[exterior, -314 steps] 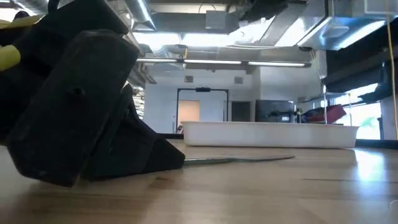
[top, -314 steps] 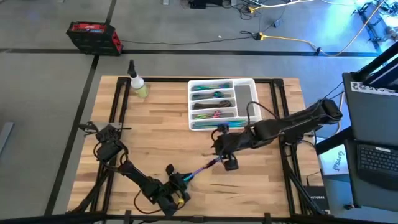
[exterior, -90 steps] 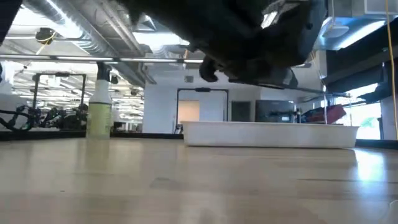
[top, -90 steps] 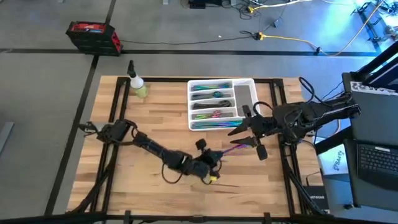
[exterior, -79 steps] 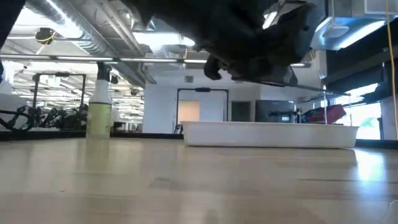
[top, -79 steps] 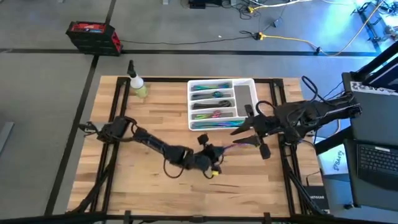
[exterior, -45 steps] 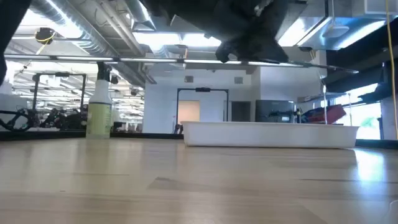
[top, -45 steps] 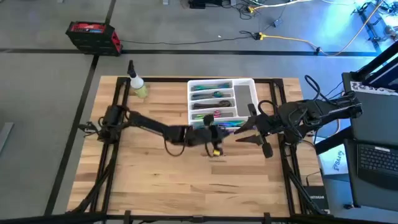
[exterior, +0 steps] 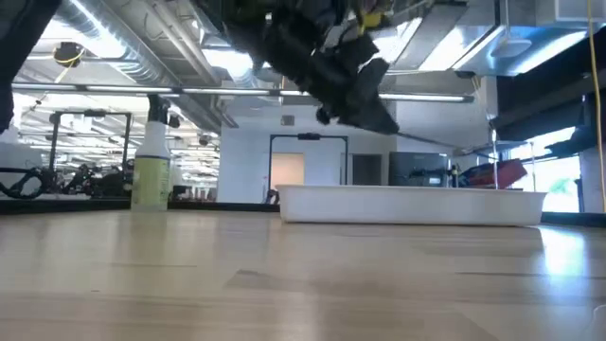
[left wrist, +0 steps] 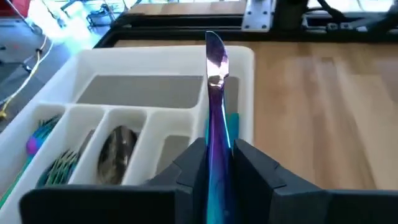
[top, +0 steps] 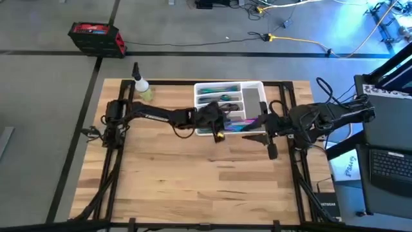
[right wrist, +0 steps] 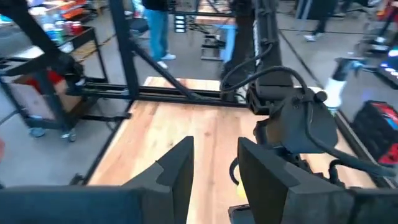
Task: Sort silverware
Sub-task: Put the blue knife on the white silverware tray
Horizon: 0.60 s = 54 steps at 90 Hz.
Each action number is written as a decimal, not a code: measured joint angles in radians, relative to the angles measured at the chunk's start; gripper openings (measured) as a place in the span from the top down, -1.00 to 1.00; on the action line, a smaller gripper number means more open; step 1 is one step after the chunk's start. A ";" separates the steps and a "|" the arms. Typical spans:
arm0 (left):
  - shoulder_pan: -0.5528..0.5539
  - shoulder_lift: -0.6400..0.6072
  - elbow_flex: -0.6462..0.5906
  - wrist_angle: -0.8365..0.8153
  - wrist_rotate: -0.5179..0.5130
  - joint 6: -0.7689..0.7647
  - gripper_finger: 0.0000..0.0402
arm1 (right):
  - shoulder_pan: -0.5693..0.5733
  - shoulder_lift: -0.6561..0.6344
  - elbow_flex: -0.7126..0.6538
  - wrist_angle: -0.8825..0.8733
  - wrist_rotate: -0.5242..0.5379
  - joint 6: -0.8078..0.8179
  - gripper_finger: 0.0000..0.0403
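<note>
the wooden table [top: 193, 174] carries a white tray [left wrist: 158, 74] whose compartments hold rainbow forks [left wrist: 46, 146] and a darker spoon [left wrist: 115, 146]; the wide end compartment looks bare. the left gripper [left wrist: 214, 168] hangs above the tray's near edge, fingers clamped on a rainbow knife [left wrist: 216, 93] that juts forward over the divider. the right gripper [right wrist: 214, 165] waits just beside the tray, fingers parted, holding nothing. a spray bottle [exterior: 150, 170] stands well apart.

We identify an open-plan robotics lab: exposed ceiling ducts [exterior: 104, 38] and strip lights, grey concrete floor [top: 45, 96] strewn with cables [top: 290, 40], a red toolbox [top: 96, 37], a laptop [top: 389, 164], and a black-framed wooden surface [top: 193, 180].
</note>
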 joint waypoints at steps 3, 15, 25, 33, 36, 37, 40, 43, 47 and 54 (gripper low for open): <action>0.008 0.000 -0.018 0.015 0.013 -0.015 0.73 | 0.000 0.000 0.000 0.000 0.010 0.000 0.46; 0.024 0.002 -0.090 0.080 0.075 -0.035 0.73 | 0.000 0.000 0.000 -0.003 0.058 0.001 0.46; 0.023 0.001 -0.127 0.137 0.107 -0.035 0.73 | 0.000 0.000 0.000 -0.007 0.109 0.000 0.46; 0.021 0.001 -0.151 0.141 0.111 -0.039 0.73 | 0.000 0.000 0.000 -0.006 0.143 -0.003 0.46; 0.021 0.001 -0.162 0.145 0.116 -0.039 0.73 | 0.000 0.000 0.000 -0.006 0.146 -0.012 0.46; 0.022 0.001 -0.166 0.147 0.117 -0.038 0.73 | 0.000 0.000 0.000 -0.006 0.147 -0.017 0.46; 0.022 0.001 -0.175 0.154 0.119 -0.038 0.73 | 0.000 0.000 0.000 -0.006 0.148 -0.024 0.46; 0.023 0.001 -0.182 0.162 0.120 -0.038 0.73 | 0.000 0.000 0.000 -0.005 0.149 -0.027 0.46; 0.023 0.001 -0.191 0.165 0.122 -0.039 0.73 | 0.000 0.000 0.000 -0.003 0.152 -0.027 0.46; 0.024 0.001 -0.214 0.183 0.133 -0.049 0.73 | 0.000 0.000 0.000 -0.004 0.167 -0.027 0.46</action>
